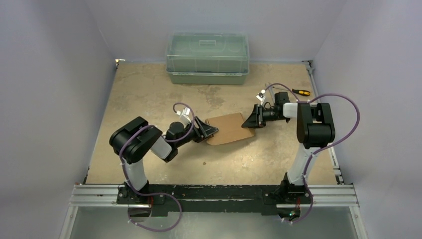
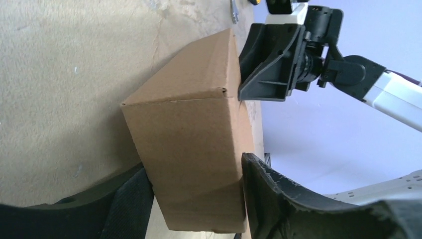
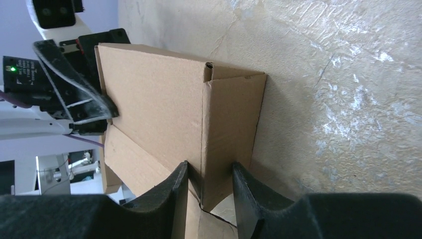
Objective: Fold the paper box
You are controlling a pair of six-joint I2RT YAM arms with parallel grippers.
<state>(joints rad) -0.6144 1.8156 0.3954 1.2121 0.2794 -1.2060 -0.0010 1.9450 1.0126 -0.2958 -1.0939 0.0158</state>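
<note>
My left claw (image 2: 194, 167) straddles one end of the box (image 1: 230, 128). One finger sits on each side and both pads are closing on the cardboard, but I am not yet gripping the box there. My right claw (image 3: 209, 174) is drawn in narrow on the opposite end, with its two fingers pinching the edge of a slim brown panel.

The box is held a little above the table (image 1: 149, 99), about midway across it, in the gap between my two arms. It is plain brown cardboard, raised into an oblong carton with creased edges. In my left wrist view one broad face turns toward me, and a second face slopes away toward my right claw. In my right wrist view a flap at my end stands a little loose beside the pinched panel, and a small notch shows at the far corner where two panels meet.

A green bin (image 1: 207, 59) with a clear lid stands at the far edge of the table, well apart from the box. A screwdriver (image 1: 301, 92) lies near the right edge, beyond my right wrist.
</note>
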